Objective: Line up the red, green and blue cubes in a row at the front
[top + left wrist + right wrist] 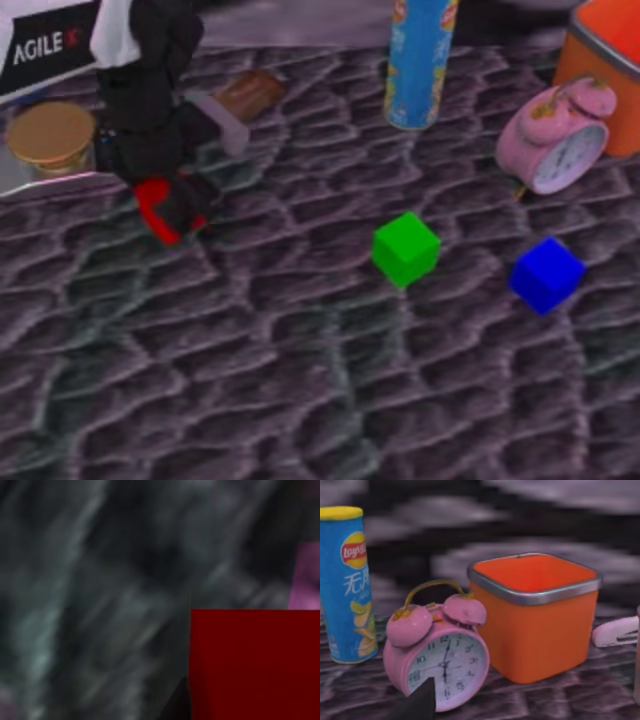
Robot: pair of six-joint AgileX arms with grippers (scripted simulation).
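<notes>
Three small solid-coloured cubes are lying on the dark, purple-grey rippled table (300,400), one of each colour. The bright red cube (158,212) is sitting at the left side, mostly covered by the left gripper (178,215); the bright green cube (406,249) is resting right of the middle; the deep blue cube (547,274) is sitting just beyond it, farther right, apart from it. The three are not forming a row.

Other things number one each: a tall blue crisp tube with a yellow lid (420,62) is standing at the back, a pink twin-bell alarm clock (560,140) is leaning near the right rear, an orange square bin with a metal rim (605,70) is standing beside the clock, a round tan-lidded jar (50,138) is sitting at the far left, and a brown block (248,95) is lying near the black arm.

The left arm is reaching down from the rear left, its gripper lowered onto the red cube with fingers flanking it; whether they are pressing on it cannot be told. In the left wrist view the red face is filling the near corner.

The right gripper is out of the top view; only a dark fingertip (417,705) is showing before the clock in its wrist view, so its opening cannot be told.
</notes>
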